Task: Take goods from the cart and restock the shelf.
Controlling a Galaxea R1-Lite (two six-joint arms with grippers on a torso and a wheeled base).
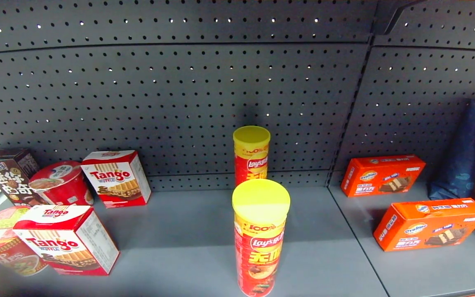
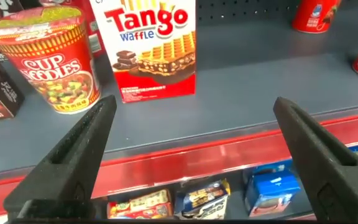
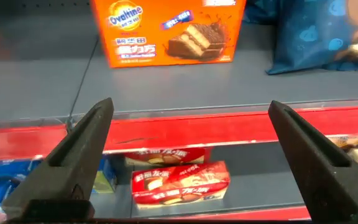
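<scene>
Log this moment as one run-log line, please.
left gripper: open, empty | right gripper: open, empty | shelf: front chip can and rear chip can upright

Shelf (image 1: 188, 231) plain mid grey, with a glossy red front strip (image 3: 197, 130). Back panel (image 1: 159, 95) dark grey, dotted with even rows of small holes. Near chip can (image 1: 259, 239) and far chip can (image 1: 251, 154): red bodies, yellow lids, yellow lettering. Near waffle box (image 1: 66, 239) and far waffle box (image 1: 117, 178), left: white and red with a brown waffle picture. Noodle cup (image 2: 48, 59) red, with white lettering and a green-yellow lid. Noodle bowl (image 1: 60, 183) red. Far-left box (image 1: 8, 175) dark brown with white lettering. Near cake box (image 1: 429, 225) and far cake box (image 1: 382, 174), right: bright orange. Bag (image 1: 472, 165) at far right is dark blue with a faint lighter pattern. Left fingers (image 2: 73, 162) and right fingers (image 3: 73, 158) black.
</scene>
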